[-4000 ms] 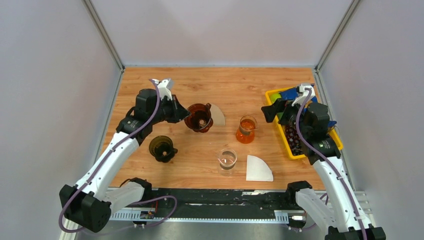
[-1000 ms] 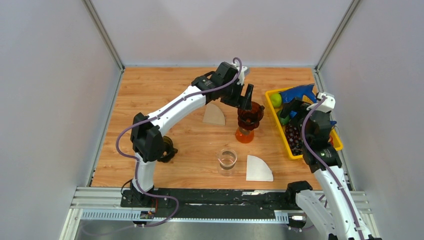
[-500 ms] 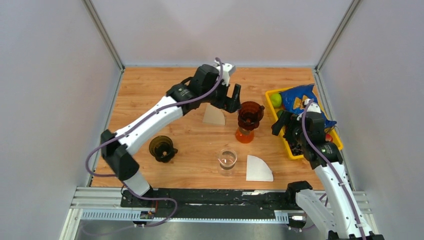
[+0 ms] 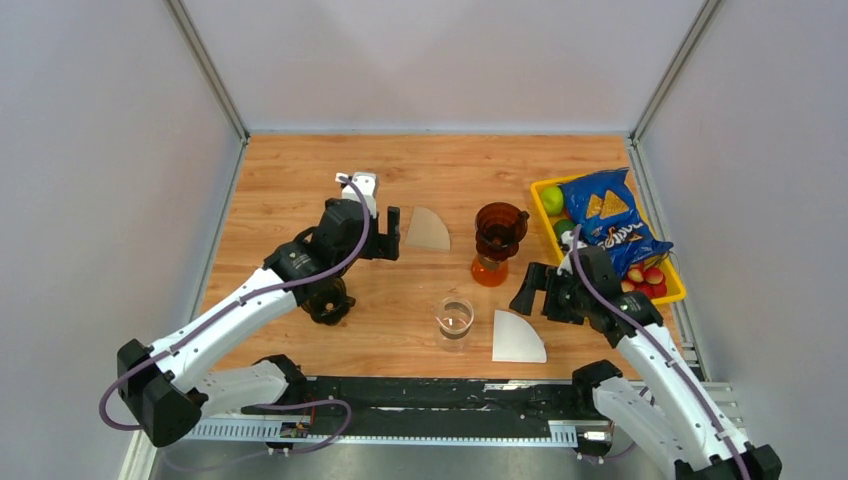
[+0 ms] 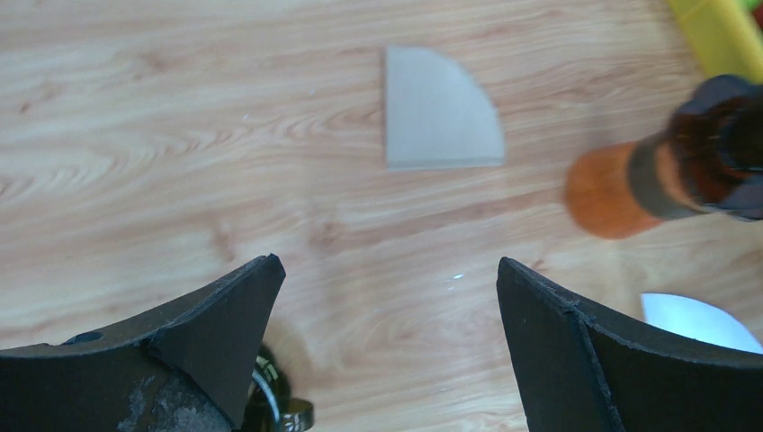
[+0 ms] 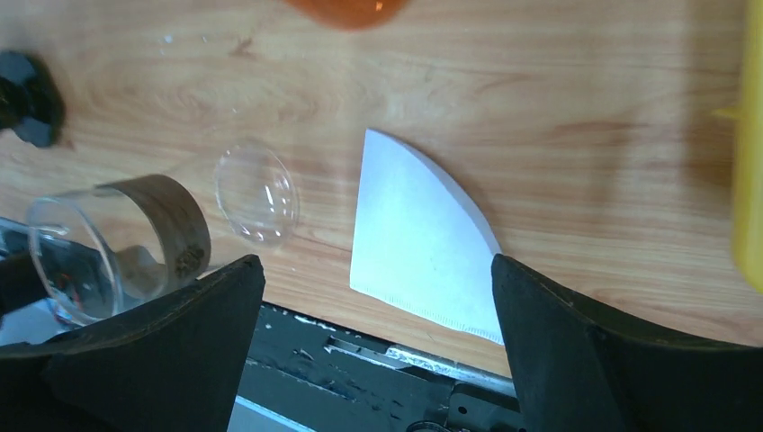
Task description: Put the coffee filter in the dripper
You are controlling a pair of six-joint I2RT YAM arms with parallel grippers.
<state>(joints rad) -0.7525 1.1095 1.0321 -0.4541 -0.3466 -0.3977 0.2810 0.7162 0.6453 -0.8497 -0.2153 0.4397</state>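
Note:
A dark brown dripper (image 4: 500, 226) sits on top of an orange glass server (image 4: 490, 271). One white coffee filter (image 4: 518, 338) lies flat near the table's front edge. A beige coffee filter (image 4: 428, 230) lies flat further back, left of the dripper. My left gripper (image 4: 392, 236) hangs open and empty just left of the beige filter (image 5: 441, 112). My right gripper (image 4: 527, 296) is open and empty, right above the white filter (image 6: 418, 243), which shows between its fingers.
A second dark dripper (image 4: 326, 297) stands under my left arm. A clear glass beaker (image 4: 454, 318) stands left of the white filter. A yellow tray (image 4: 672, 291) with a chips bag (image 4: 607, 222) and fruit sits at the right edge.
My left gripper opened, left the dripper on the orange server and pulled back left to the beige filter. My right gripper moved from the tray forward over the white filter.

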